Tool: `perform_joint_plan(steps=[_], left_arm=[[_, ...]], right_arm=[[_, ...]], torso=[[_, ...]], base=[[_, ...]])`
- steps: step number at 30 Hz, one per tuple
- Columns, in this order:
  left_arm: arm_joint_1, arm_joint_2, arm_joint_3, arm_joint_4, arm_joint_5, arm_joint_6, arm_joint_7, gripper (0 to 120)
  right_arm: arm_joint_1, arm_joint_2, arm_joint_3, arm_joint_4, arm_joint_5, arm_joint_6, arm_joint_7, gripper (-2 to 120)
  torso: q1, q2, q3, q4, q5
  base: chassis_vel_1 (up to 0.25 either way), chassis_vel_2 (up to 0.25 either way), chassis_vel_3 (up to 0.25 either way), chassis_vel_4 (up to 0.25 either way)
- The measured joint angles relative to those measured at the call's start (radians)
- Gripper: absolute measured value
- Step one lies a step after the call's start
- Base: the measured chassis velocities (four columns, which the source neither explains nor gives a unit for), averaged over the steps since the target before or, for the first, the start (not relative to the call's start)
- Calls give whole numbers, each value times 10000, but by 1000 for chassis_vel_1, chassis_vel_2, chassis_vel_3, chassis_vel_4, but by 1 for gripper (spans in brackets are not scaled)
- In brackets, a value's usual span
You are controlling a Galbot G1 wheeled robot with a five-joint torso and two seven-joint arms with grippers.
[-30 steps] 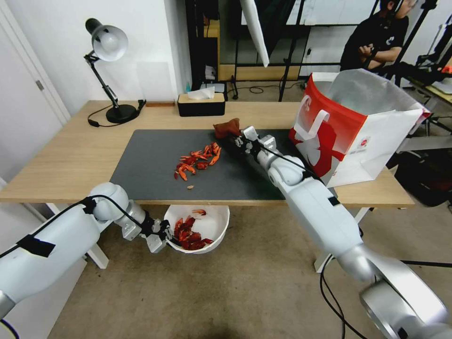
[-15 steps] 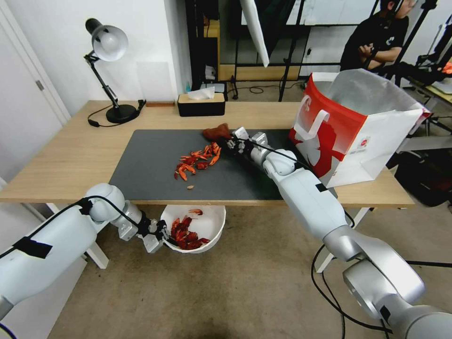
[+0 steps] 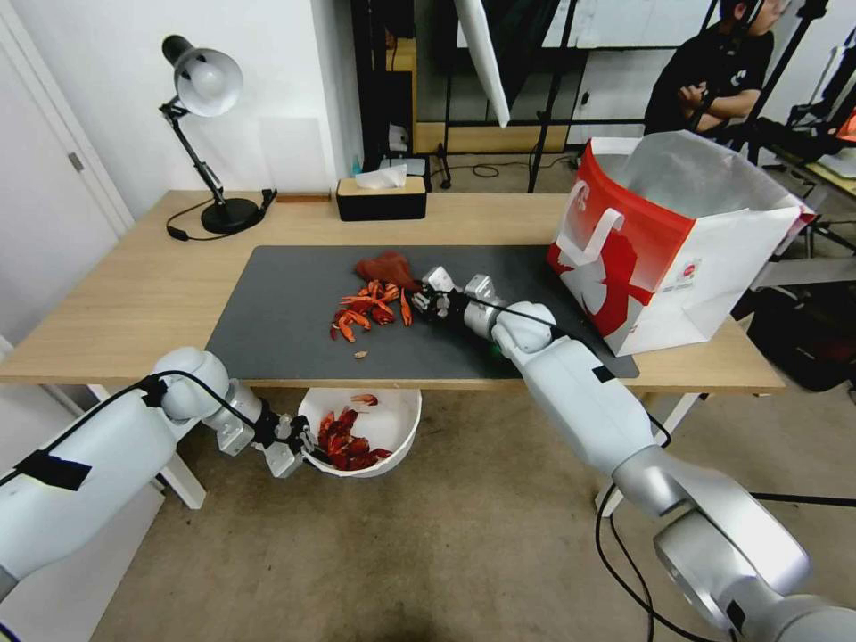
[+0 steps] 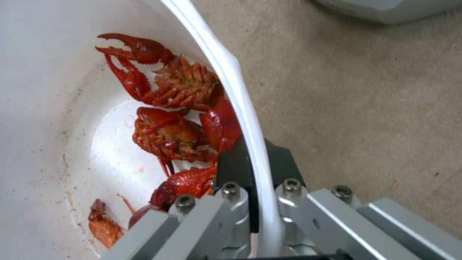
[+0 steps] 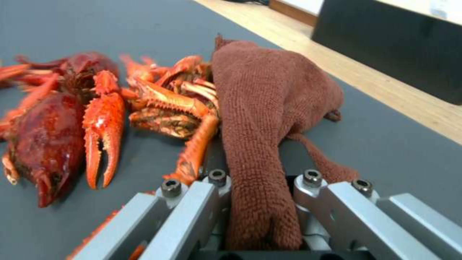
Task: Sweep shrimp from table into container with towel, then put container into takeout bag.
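Red-orange shrimp (image 3: pixel 370 308) lie in a loose pile on the dark mat of the table (image 3: pixel 134 303). My right gripper (image 3: pixel 421 299) is shut on a brown towel (image 3: pixel 385 267), which rests against the pile's far side; up close the towel (image 5: pixel 260 119) touches the shrimp (image 5: pixel 158 97). Below the table's front edge my left gripper (image 3: pixel 303 446) is shut on the rim of the white container (image 3: pixel 392 428), held tilted, with several shrimp (image 4: pixel 178 108) inside. The rim (image 4: pixel 240 112) runs between the left fingers. The red-and-white takeout bag (image 3: pixel 664 259) stands open at the table's right.
A black tissue box (image 3: pixel 381 198) and a desk lamp (image 3: pixel 209 134) stand at the table's back. One small scrap (image 3: pixel 359 355) lies on the mat near the front edge. A person sits beyond the bag.
My right gripper has dragged the towel left and toward me, onto the shrimp pile, bunching the pile. The left gripper and container have shifted slightly left.
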Motion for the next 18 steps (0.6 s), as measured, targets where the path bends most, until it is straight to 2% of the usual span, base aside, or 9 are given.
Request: perform_joint_plan(steps=[18], left_arm=[[-98,-57,118,-11,40,69,50,0]], right_arm=[[-795,-954,-521,1856,364,-487,61,8]], torso=[[-1,1,1,1,1]], base=[[0,0,0,0]])
